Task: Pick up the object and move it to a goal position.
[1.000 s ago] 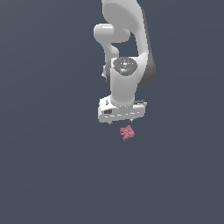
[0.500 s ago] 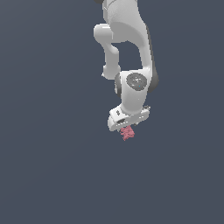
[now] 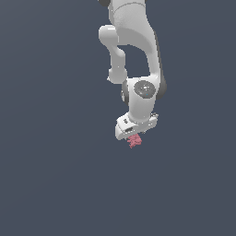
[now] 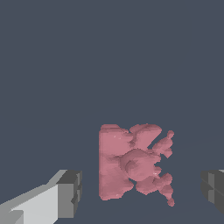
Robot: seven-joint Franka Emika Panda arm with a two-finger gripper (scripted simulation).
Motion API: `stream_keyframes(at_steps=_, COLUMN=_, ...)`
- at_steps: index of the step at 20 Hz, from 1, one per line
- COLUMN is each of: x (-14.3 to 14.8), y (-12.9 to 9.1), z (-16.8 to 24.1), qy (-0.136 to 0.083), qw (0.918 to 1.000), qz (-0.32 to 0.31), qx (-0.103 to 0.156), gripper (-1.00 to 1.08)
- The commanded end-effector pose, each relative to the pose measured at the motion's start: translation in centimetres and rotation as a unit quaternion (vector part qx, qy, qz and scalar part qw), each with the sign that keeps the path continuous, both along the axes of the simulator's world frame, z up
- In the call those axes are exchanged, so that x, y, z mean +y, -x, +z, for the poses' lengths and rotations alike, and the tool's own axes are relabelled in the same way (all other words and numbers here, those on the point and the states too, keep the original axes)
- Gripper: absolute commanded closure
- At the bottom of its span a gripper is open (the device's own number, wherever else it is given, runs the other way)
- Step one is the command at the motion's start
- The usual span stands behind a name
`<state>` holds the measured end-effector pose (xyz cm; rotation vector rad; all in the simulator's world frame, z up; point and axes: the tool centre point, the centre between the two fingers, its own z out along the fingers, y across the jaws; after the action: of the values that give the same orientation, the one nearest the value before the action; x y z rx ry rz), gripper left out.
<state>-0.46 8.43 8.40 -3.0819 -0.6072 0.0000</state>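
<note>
The object (image 3: 134, 141) is a tiny pinkish-red jagged lump lying on the dark grey floor, just under the white arm's hand. In the wrist view the object (image 4: 133, 164) fills the space between the two dark finger pads, with a gap on each side. My gripper (image 3: 135, 136) hangs right over the lump with its jaws open; its fingers are mostly hidden behind the hand in the exterior view. In the wrist view the gripper (image 4: 142, 190) straddles the object, one fingertip (image 4: 70, 192) on one side and the other fingertip (image 4: 214, 189) on the far side, neither touching it.
Only the uniform dark grey floor (image 3: 55, 175) surrounds the arm and the object. No goal marker shows in either view.
The hand has turned about its wrist and come down closer over the object. The object has stayed in place on the floor.
</note>
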Motion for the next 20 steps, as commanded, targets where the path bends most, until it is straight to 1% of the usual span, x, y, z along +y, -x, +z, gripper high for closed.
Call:
stream_keyframes(at_steps=1, x=0.0, y=0.1, z=-1.1, qy=0.0, qw=1.0, qz=0.001, qx=0.0, gripper=-0.92)
stream_keyframes(at_steps=6, x=0.1, y=0.1, z=-3.6, qy=0.0, qw=1.0, qz=0.003, qx=0.0, gripper=-0.92)
stream_keyframes(at_steps=11, x=0.1, y=0.0, z=-4.3, qy=0.0, qw=1.0, qz=0.003, qx=0.0, gripper=-0.92)
stream_keyframes(at_steps=12, x=0.1, y=0.0, z=-4.3, qy=0.0, qw=1.0, qz=0.003, qx=0.0, gripper=1.08)
stream_keyframes(at_steps=20, x=0.1, y=0.0, z=-4.3, qy=0.0, qw=1.0, qz=0.003, qx=0.0, gripper=1.08)
